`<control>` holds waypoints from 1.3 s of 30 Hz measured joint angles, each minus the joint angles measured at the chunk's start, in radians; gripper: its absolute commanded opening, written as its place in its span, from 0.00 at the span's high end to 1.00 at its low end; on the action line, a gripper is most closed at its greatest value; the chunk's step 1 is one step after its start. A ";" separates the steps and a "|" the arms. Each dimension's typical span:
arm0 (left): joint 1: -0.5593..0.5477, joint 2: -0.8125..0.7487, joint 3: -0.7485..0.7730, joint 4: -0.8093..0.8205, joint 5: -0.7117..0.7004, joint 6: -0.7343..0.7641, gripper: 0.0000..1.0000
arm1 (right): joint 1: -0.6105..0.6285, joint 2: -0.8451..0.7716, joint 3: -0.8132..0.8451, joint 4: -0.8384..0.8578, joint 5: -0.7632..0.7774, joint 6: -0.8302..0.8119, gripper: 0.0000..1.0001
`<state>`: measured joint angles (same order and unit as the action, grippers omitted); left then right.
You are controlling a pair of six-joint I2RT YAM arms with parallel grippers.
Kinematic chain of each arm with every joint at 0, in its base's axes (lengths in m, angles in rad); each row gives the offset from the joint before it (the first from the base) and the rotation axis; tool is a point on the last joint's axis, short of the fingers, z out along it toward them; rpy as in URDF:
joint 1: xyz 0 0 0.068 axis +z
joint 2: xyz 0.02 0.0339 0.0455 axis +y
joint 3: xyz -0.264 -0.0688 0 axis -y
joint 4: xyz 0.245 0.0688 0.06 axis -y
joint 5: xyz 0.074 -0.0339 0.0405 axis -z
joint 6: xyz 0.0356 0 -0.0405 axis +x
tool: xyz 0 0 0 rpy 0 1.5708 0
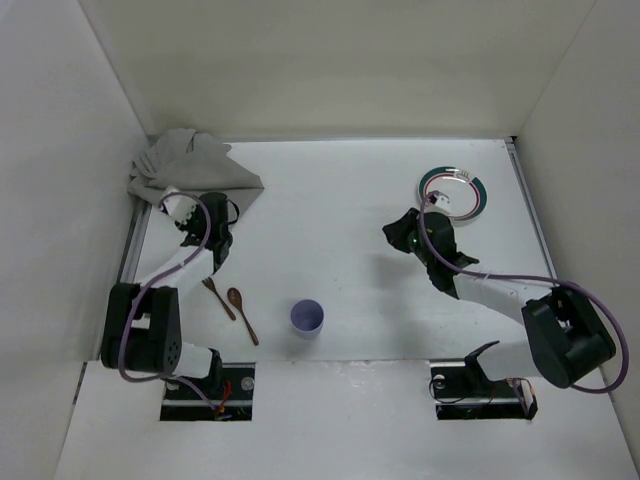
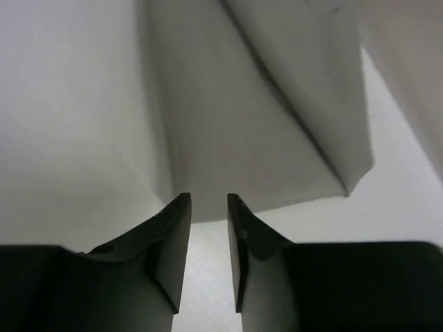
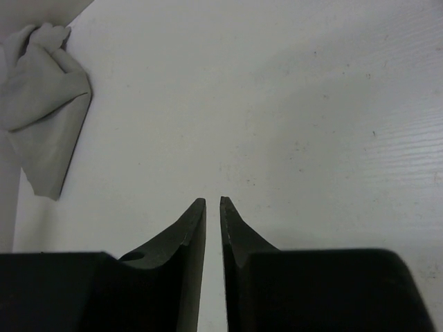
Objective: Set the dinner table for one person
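The white dinner table (image 1: 340, 200) fills the top view. A crumpled grey cloth placemat (image 1: 185, 165) lies at its far left corner. My left gripper (image 1: 228, 212) hovers at the placemat's near edge. In the left wrist view the gripper (image 2: 208, 199) is slightly open and empty, and the cloth's edge (image 2: 242, 138) lies just past its tips. My right gripper (image 1: 390, 235) is over bare table near a white plate with a dark rim (image 1: 453, 191). In the right wrist view the gripper (image 3: 212, 200) is nearly shut and empty, with the placemat (image 3: 45, 117) far off.
A purple cup (image 1: 307, 318) stands near the front middle. A wooden spoon (image 1: 240, 310) and a wooden fork (image 1: 218, 297) lie side by side left of it. White wall panels (image 1: 60, 200) enclose the table on three sides.
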<state>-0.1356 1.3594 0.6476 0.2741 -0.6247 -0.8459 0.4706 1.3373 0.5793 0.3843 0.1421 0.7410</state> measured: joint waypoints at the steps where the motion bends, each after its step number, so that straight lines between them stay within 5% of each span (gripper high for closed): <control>1: 0.004 0.030 0.039 0.006 0.005 0.003 0.61 | 0.002 0.008 0.003 0.000 -0.003 0.000 0.74; 3: 0.015 0.103 0.135 0.024 0.013 0.000 0.47 | 0.009 0.021 0.007 -0.001 -0.011 -0.001 0.61; 7: 0.045 0.263 0.328 0.040 0.026 -0.007 0.41 | 0.022 0.030 0.011 0.000 -0.024 -0.006 0.44; 16: 0.126 0.674 0.740 -0.035 0.121 -0.008 0.40 | 0.056 0.030 0.031 -0.002 -0.039 -0.027 0.37; 28: 0.052 0.905 0.998 -0.143 0.328 -0.002 0.74 | 0.093 0.038 0.053 -0.001 -0.041 -0.046 0.36; 39: -0.185 0.935 1.014 -0.099 0.467 0.088 0.81 | 0.073 0.037 0.053 -0.001 -0.035 -0.046 0.33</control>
<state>-0.3202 2.2940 1.6619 0.1749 -0.1581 -0.7578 0.5438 1.3743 0.6327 0.3832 0.1066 0.6952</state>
